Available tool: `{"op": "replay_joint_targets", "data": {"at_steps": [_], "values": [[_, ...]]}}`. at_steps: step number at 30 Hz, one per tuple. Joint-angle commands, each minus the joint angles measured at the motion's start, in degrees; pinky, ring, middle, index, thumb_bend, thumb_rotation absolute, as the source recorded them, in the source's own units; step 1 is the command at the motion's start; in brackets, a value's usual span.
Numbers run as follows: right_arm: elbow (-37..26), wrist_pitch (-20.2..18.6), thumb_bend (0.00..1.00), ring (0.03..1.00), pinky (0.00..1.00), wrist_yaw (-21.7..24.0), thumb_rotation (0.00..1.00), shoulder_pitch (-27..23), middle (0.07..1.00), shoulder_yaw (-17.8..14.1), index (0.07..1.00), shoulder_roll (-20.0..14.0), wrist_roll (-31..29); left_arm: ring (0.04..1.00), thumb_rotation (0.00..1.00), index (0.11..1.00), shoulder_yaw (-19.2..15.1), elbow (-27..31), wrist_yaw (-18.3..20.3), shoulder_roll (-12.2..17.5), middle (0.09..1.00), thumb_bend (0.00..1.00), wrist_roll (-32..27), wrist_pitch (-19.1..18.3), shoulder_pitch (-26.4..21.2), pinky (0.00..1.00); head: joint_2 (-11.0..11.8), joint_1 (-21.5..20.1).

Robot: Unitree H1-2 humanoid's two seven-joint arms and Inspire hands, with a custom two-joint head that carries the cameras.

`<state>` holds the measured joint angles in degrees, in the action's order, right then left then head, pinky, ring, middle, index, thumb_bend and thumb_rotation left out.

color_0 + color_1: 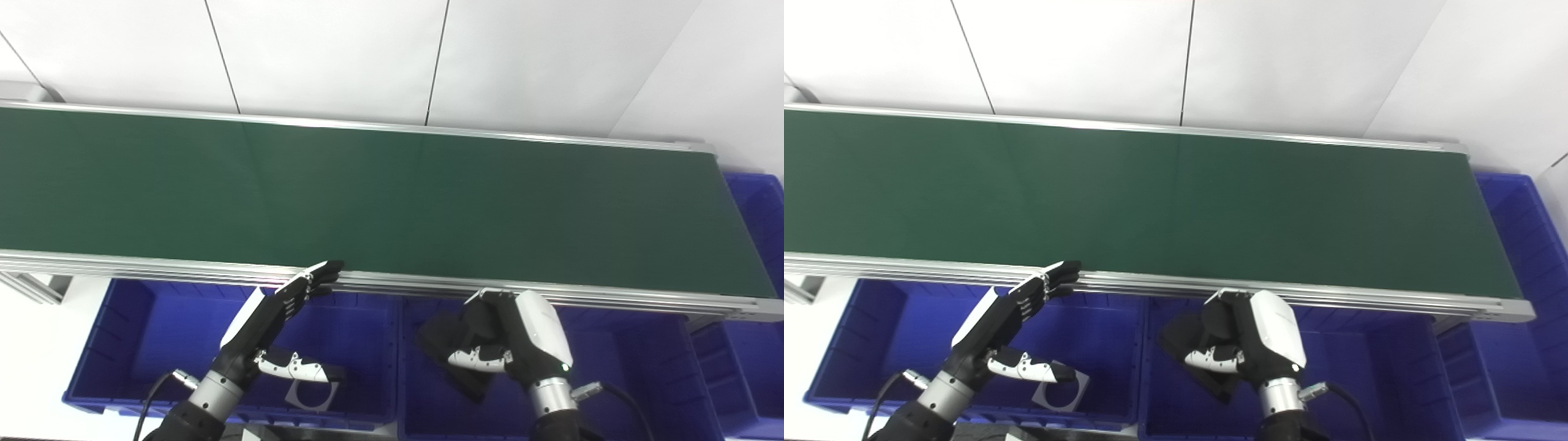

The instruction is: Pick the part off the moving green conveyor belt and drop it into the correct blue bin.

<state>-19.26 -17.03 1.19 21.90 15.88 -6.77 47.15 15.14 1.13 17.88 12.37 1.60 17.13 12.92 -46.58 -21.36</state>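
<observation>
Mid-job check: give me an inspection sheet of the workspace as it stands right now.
Surface: green conveyor belt, no part on the visible stretch.
Job's things: black part held by the right hand over the middle blue bin; grey plate with a round hole lying in the left blue bin; a third blue bin at the belt's right end.
Clutter: nothing seen.
Hands: left hand open, fingers stretched toward the belt's near rail; right hand shut on the black part.
Cables: one at each wrist, left cable, right cable.
Surroundings: white wall panels behind the belt.
</observation>
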Motion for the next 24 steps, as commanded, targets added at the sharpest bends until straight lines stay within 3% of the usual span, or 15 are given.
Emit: {"op": "replay_joint_targets", "data": {"at_steps": [1,6,7,9,10,11,12,15,18,20,24], "values": [[-0.41,0.17,0.49,0.447,0.34,-0.43,0.0,-0.54,0.53,0.36,0.47,-0.42,1.89,0.891,0.21,0.864,-0.35,0.34,0.38,0.72,0.899,0.92,-0.93,3.31,-0.02,0.85,0.75,-0.13],[1.24,-0.62,0.5,0.479,0.38,1.54,0.0,-0.68,0.538,1.84,0.462,-1.22,5.04,0.906,0.22,0.868,-0.41,-0.18,1.19,1.45,0.91,0.91,-1.47,4.4,0.48,0.86,2.9,-0.97],[1.28,-1.06,0.5,0.475,0.47,1.99,0.0,-0.58,0.532,2.11,0.465,-1.22,5.87,0.908,0.22,0.87,-0.42,-0.24,1.25,1.61,0.912,0.91,-1.25,4.63,0.55,0.86,2.9,-0.97],[1.31,-1.95,0.5,0.719,0.69,2.86,0.1,-0.41,0.712,2.53,0.492,-0.91,7.53,0.914,0.22,0.872,-0.52,-0.56,1.36,1.86,0.913,0.91,-1.18,5.18,0.68,0.88,3.64,-1.22],[1.38,-2.3,0.53,0.764,0.75,3.29,0.1,-0.3,0.744,2.92,0.545,-0.92,8.91,0.914,0.22,0.873,-0.55,-0.83,1.5,1.98,0.914,0.91,-1.38,5.75,0.75,0.88,4.16,-1.33],[1.43,-2.48,0.59,0.833,0.85,3.58,0.08,-0.23,0.791,3.16,0.686,-0.92,9.85,0.914,0.21,0.873,-0.57,-1.04,1.6,2.04,0.915,0.9,-1.55,6.18,0.79,0.87,4.16,-1.33],[1.31,-2.66,0.6,0.84,0.85,3.69,0.08,0.01,0.795,3.53,0.7,-0.89,10.87,0.914,0.21,0.873,-0.6,-1.32,1.71,2.16,0.916,0.9,-1.65,6.78,0.83,0.87,4.79,-1.63],[-0.22,-3.66,0.67,0.946,0.94,4.96,0.28,1.03,0.879,4.42,0.791,-0.48,13.1,0.921,0.2,0.875,-0.65,-2.13,2.09,2.54,0.919,0.9,-2.06,7.99,0.8,0.88,5.5,-2.13],[-2.22,-4.02,0.72,0.994,0.99,5.93,0.39,2.15,0.94,4.7,0.83,0.22,13.85,0.929,0.21,0.876,-0.81,-2.49,2.31,2.78,0.922,0.91,-1.73,8.13,0.73,0.9,5.66,-2.33],[-3.62,-4.05,0.75,1.0,1.0,6.13,0.45,3.06,0.972,4.75,0.852,0.83,13.72,0.927,0.21,0.874,-0.94,-2.74,2.44,2.87,0.921,0.91,-1.65,8.34,0.65,0.89,5.89,-2.43],[-5.61,-3.25,0.78,1.0,1.0,5.16,0.46,4.91,0.986,4.52,0.876,2.3,12.86,0.922,0.2,0.874,-1.03,-2.89,2.83,2.92,0.92,0.91,-2.39,8.05,0.52,0.88,5.98,-2.53]]}}
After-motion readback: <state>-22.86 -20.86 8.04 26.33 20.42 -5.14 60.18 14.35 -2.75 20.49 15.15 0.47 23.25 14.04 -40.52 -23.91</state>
